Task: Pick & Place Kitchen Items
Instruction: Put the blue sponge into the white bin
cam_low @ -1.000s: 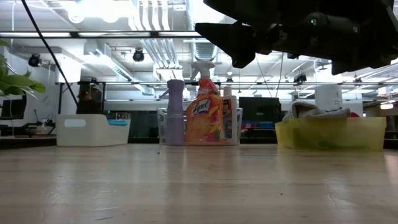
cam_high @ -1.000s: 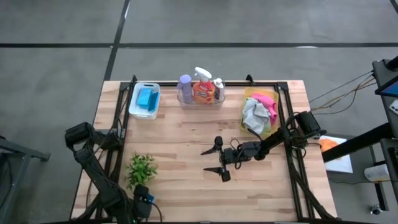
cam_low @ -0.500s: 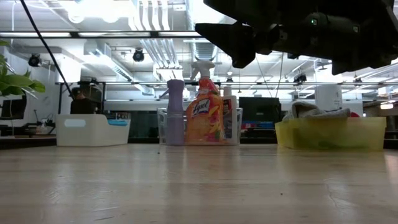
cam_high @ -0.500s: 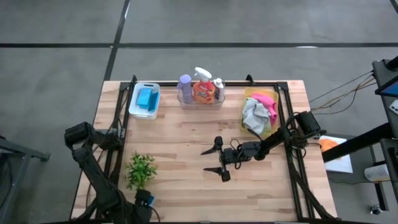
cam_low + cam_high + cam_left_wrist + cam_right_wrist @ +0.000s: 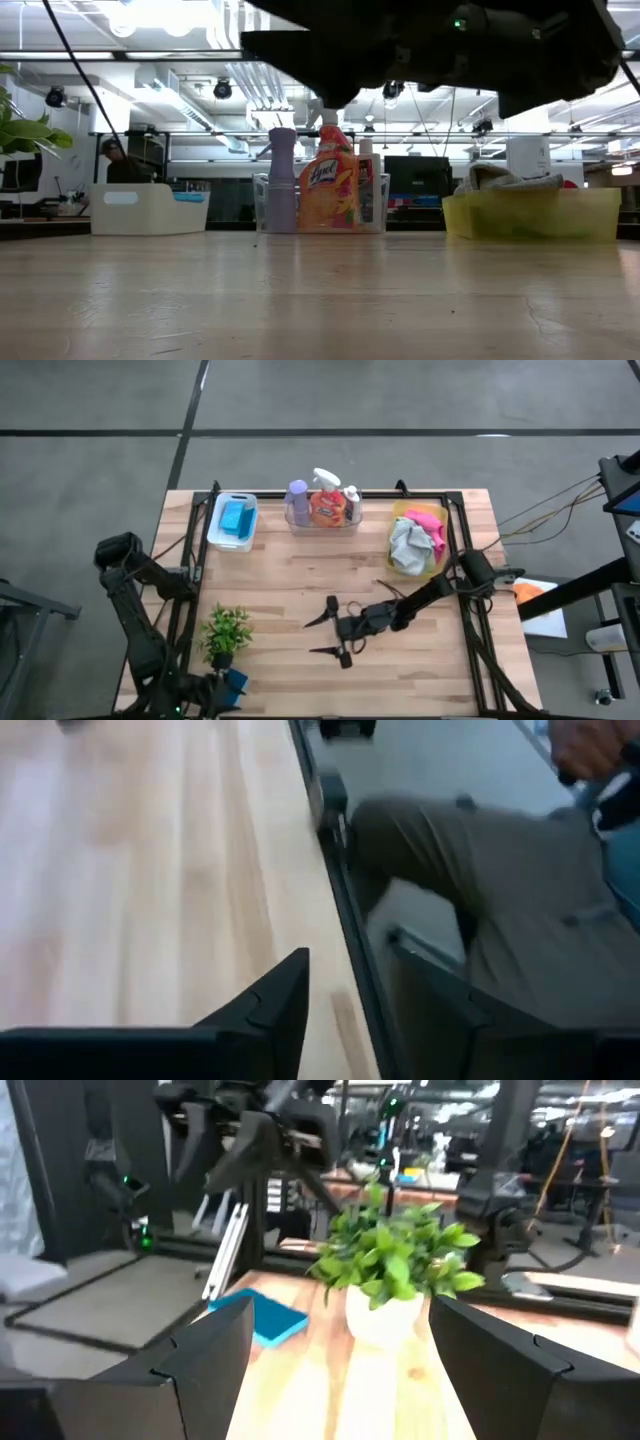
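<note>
- A blue sponge (image 5: 234,682) is seen at the tabletop's (image 5: 290,575) near left corner, beside the left gripper (image 5: 212,695); that gripper is part open.
- More blue sponges (image 5: 234,518) lie in a white tray (image 5: 215,530).
- A purple bottle (image 5: 297,500), an orange spray bottle (image 5: 326,503) and a white bottle (image 5: 351,499) stand in a clear tray (image 5: 322,526).
- The right gripper (image 5: 326,635) is held with fingers apart over mid-table.
- Grey and pink cloths (image 5: 412,540) are heaped in a yellow tray (image 5: 398,512).
</note>
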Controlling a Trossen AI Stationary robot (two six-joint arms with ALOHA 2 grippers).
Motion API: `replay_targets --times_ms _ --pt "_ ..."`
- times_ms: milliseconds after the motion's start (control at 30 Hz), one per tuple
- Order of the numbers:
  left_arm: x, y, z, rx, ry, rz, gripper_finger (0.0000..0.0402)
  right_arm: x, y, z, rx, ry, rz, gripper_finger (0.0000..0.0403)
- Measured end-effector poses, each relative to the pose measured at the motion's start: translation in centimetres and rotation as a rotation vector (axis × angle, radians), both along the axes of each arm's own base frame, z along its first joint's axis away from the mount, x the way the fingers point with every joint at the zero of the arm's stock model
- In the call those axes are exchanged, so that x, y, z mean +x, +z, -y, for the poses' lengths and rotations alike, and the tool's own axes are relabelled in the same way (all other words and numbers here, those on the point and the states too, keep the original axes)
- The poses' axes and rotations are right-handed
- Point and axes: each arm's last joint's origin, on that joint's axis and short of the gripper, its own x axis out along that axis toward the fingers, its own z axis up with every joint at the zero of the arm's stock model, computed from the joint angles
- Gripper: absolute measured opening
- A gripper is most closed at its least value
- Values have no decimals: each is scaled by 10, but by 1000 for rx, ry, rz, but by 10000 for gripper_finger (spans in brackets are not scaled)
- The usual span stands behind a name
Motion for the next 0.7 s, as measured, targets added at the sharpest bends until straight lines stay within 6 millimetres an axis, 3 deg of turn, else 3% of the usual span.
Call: replay_targets --times_ms 333,700 --pt "-4 -54 17 -44 -110 -235 144 8 7 -4 -32 15 -74 304" --pt "-4 -60 29 -44 -126 -288 250 5 10 -4 -49 16 -102 304"
